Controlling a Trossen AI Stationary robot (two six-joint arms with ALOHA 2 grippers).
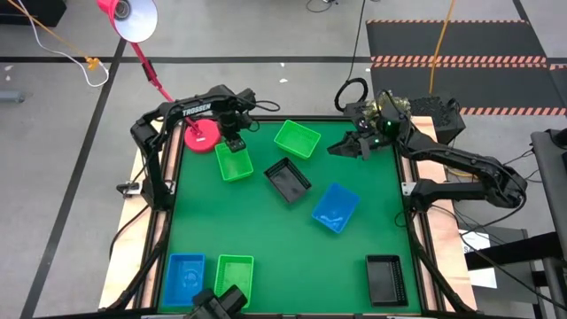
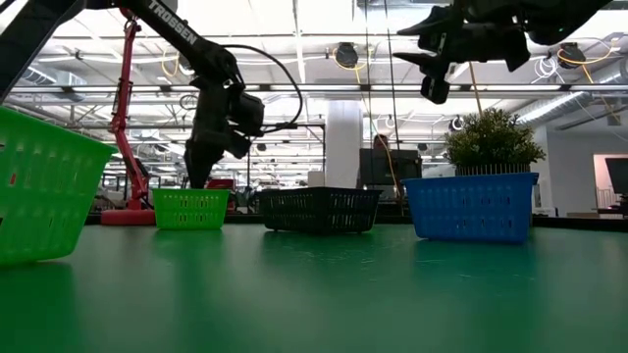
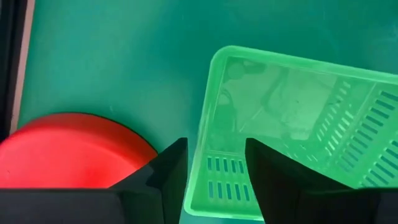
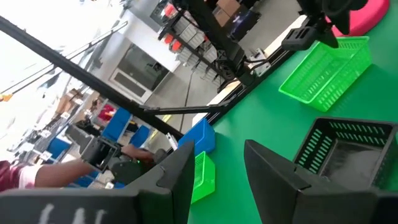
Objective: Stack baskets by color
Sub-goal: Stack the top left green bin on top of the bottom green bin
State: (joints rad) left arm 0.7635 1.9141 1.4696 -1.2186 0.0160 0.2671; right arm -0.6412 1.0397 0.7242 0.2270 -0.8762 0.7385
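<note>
The left gripper (image 3: pixel 214 171) stands part open, its fingers astride the far end wall of a green basket (image 1: pixel 234 163) lying beside the pink lamp base (image 1: pixel 201 135). To grip well, it should settle lower, keep the wall centred, then close squarely. The right gripper (image 1: pixel 353 147) waits raised, part open, empty.
</note>
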